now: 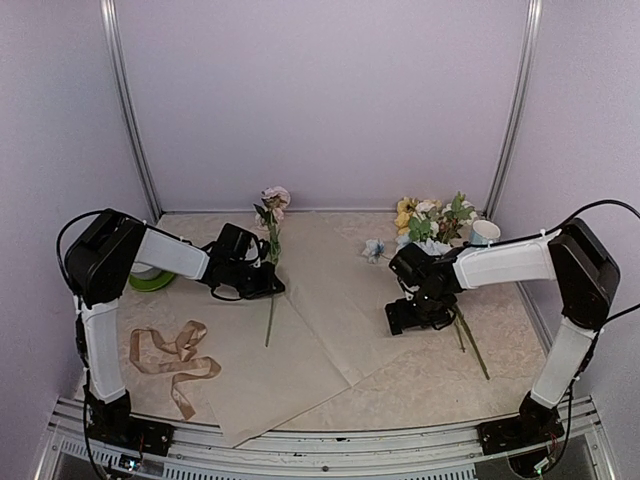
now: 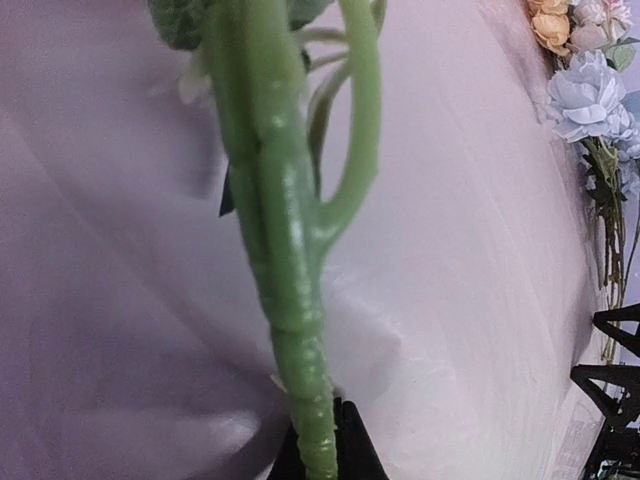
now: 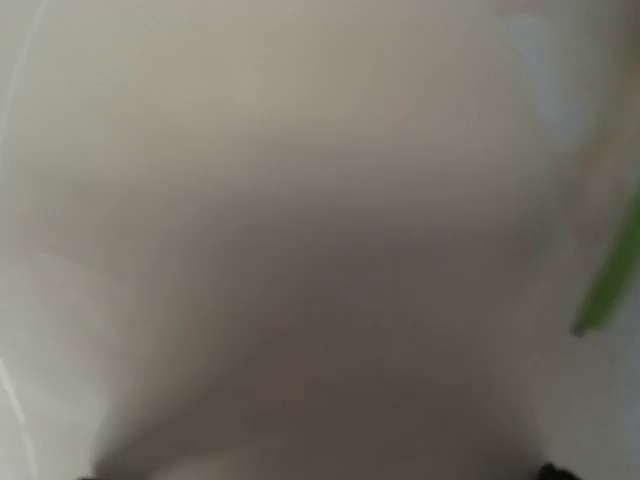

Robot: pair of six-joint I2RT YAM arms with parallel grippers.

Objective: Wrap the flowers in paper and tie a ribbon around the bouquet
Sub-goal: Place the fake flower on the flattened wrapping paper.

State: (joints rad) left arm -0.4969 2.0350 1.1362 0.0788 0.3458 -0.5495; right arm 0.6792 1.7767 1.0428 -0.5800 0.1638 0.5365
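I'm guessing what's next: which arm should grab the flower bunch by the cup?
Right. The right end effector is open beside that bunch; the left end effector is shut on one stem.

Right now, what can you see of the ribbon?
The ribbon is a thin tan strip, semi-sheer by the look. It lies loose and untied on the table at its near left, curled into a few open loops, one tail trailing toward the near edge. It sits beside the paper; whether it overlaps that sheet's left edge is unclear. Nothing grips it.
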